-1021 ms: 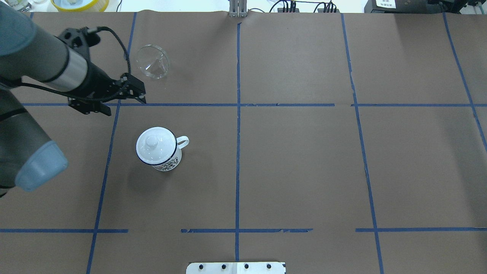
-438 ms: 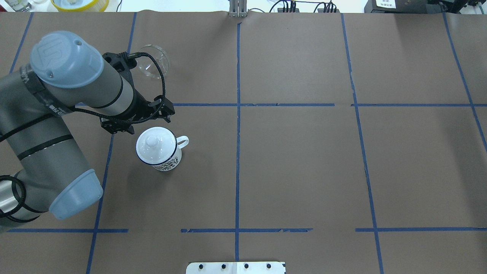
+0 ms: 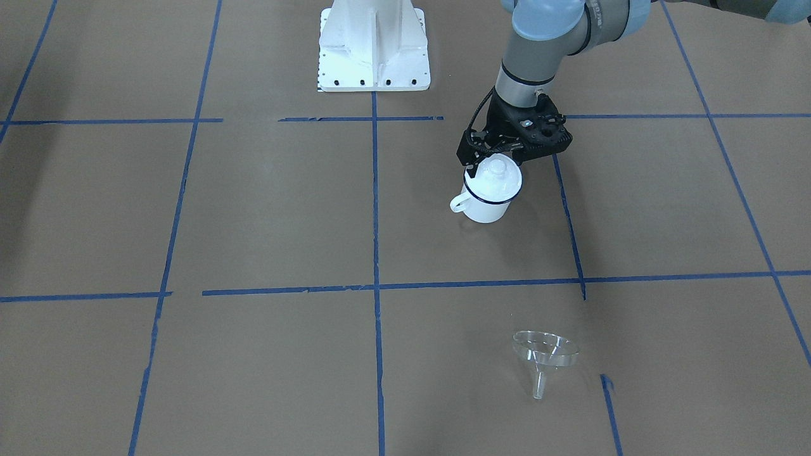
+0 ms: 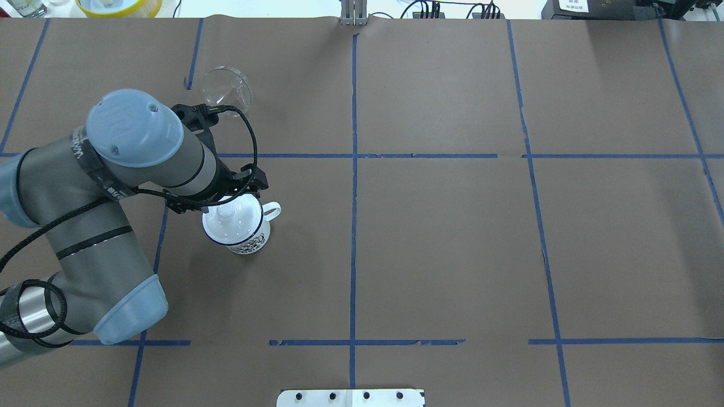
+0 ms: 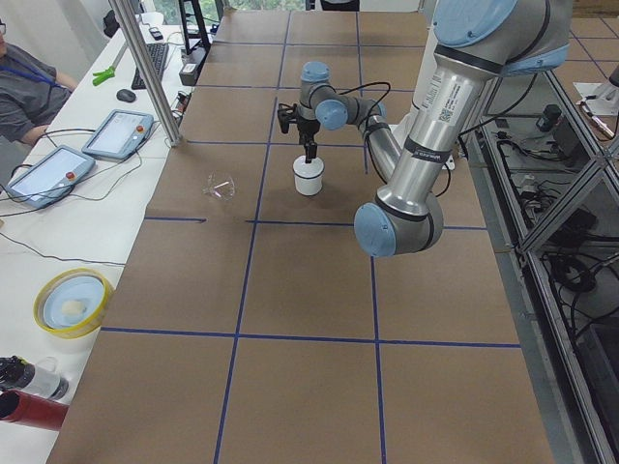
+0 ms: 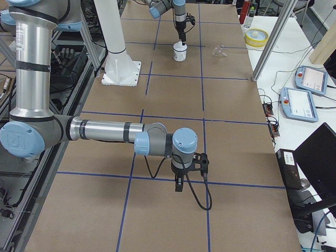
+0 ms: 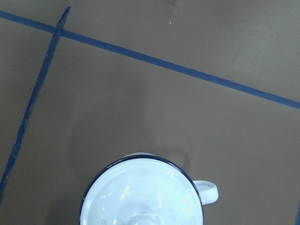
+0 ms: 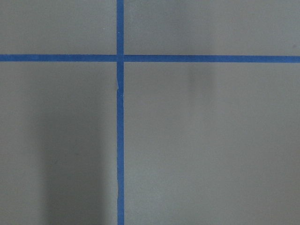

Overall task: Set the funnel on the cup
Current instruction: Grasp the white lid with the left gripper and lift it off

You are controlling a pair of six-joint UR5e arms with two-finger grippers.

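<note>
The cup [image 4: 240,234] is a white mug with a dark blue rim, and a white knobbed lid [image 4: 226,215] sits on it. It also shows in the front view [image 3: 486,206] and at the bottom of the left wrist view [image 7: 145,192]. The clear funnel [image 4: 227,90] lies on its side farther back, also seen in the front view [image 3: 545,351]. My left gripper [image 3: 497,157] hangs just above the lid, jaws apart and empty. My right gripper [image 6: 178,186] hovers over bare table far from both; I cannot tell if it is open.
Brown paper with blue tape lines [image 4: 353,226] covers the table. The white robot base plate [image 3: 374,44] is at the near edge. A yellow bowl [image 4: 119,5] sits beyond the far left corner.
My left arm has swung from beside the funnel toward the cup, and its gripper now stands over the lid. Cup and funnel have not moved.
</note>
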